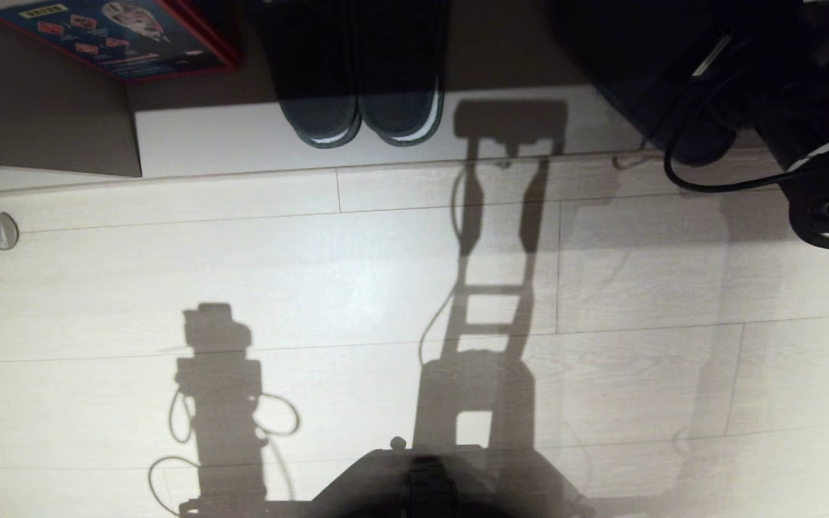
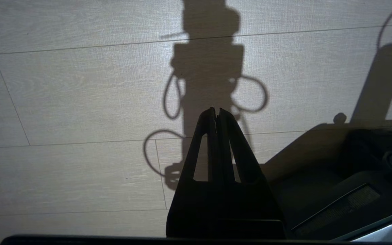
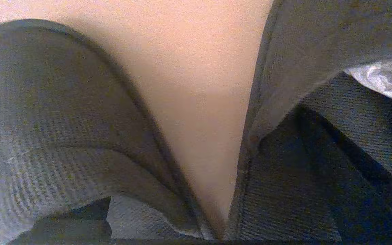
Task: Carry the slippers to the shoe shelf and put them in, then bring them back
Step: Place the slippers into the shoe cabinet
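Look at the top centre of the head view: another pair of slippers, not the ones you are carrying, sits side by side in the shoe shelf [image 1: 242, 137], toes in the shadowed interior and heels jutting toward you over the pale base board.

Your right arm is the dark mass at the upper right of the head view, with a black cable [image 1: 702, 180] looping below it; the right gripper itself is not visible there. The right wrist view is filled with close, ribbed dark fabric: one slipper upper at the left of the frame, another at the right, and a warm pale wedge of shelf surface between them. No fingers show in that view, so you cannot see them directly; they appear to stand wide apart, and nothing shows them holding anything. So close to the pair, the arm has most likely just let go of them and is pulling back.

Your left gripper [image 2: 216, 112] hangs parked over the pale plank floor [image 1: 314, 288], fingers pressed together and empty, its shadow on the boards at the lower left of the head view.

A red-edged printed box [image 1: 119, 36] lies at the upper left, beyond the shelf's upright divider [image 1: 47, 122], well apart from the slippers.
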